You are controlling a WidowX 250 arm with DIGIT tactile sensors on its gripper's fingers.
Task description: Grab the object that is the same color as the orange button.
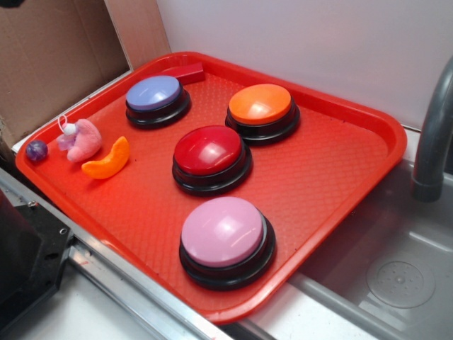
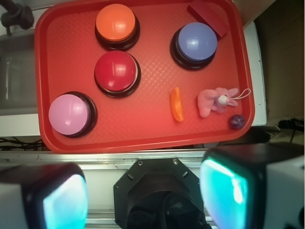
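Tray (image 1: 340, 191): red, textured, rimmed; it sits beside a grey sink (image 1: 396, 276) with a dark tap (image 1: 432, 142) rising at the exterior view's 3 o'clock edge; a white wall stands behind and brown cardboard (image 1: 49, 57) at 10 o'clock.
Orange button (image 1: 260, 104): round orange dome on a black base; in the exterior view at about 1 o'clock from the tray's middle; in the wrist view (image 2: 115, 22) at 11 o'clock.
Red button (image 1: 209, 151): near the tray's middle, just beside the orange button.
Pink button (image 1: 223, 232): at 6 o'clock in the exterior view, near the front rim.
Blue button (image 1: 153, 93): lavender-blue dome at 11 o'clock in the exterior view.
Red block (image 1: 185, 71): small, lying against the far rim just beyond the blue button.
Orange crescent toy (image 1: 107, 160): glossy wedge lying flat on the tray at 9 o'clock in the exterior view, well apart from the orange button; in the wrist view (image 2: 176, 104) at 3 o'clock from the red button; nothing touches it.
Pink plush toy (image 1: 83, 139): just beside the crescent, at its 10 o'clock in the exterior view.
Purple ball (image 1: 37, 150): in the tray's corner, beyond the plush.
Gripper (image 2: 143, 193): seen in the wrist view only, at 6 o'clock, outside the tray's rim; its two fingers (image 2: 228, 191) stand wide apart, released, with nothing between them.
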